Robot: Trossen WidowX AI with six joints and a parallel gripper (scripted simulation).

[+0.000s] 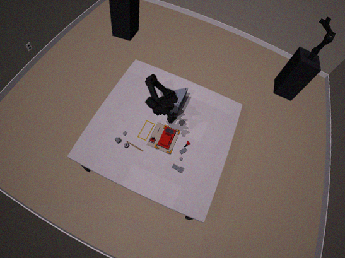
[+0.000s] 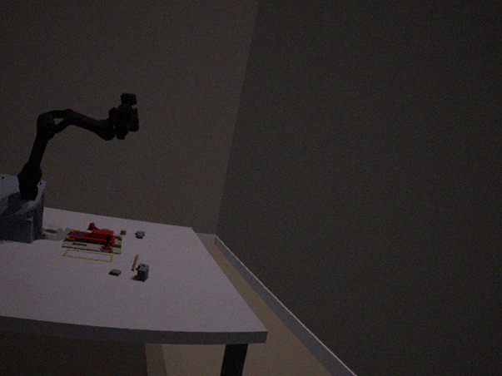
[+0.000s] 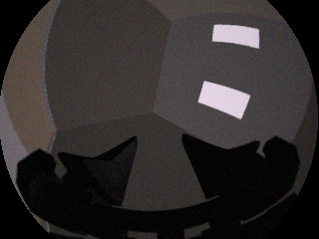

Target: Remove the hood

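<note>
The toy car [image 1: 166, 138] [image 2: 91, 236] is red and sits on a beige board [image 1: 156, 134] with yellow corner pieces. A raised red panel on its body looks like the hood; its edges are too small to tell apart clearly. The marked area is a yellow outline [image 1: 142, 129] [image 2: 87, 258] on the table beside the board, with nothing inside it. My gripper [image 3: 159, 138] is open, with nothing between the fingers. In the exterior view it is high above the table, well away from the car, and the wrist view shows only walls and ceiling lights.
A small red part [image 1: 152, 139] stands on the board. Beyond the marked area lie grey blocks [image 1: 117, 139] [image 1: 125, 133], a grey ring [image 1: 126, 145] and a thin stick [image 1: 134, 146]. On the car's other side are a red piece [image 1: 188, 143] and grey parts [image 1: 183, 150] [image 1: 177, 168].
</note>
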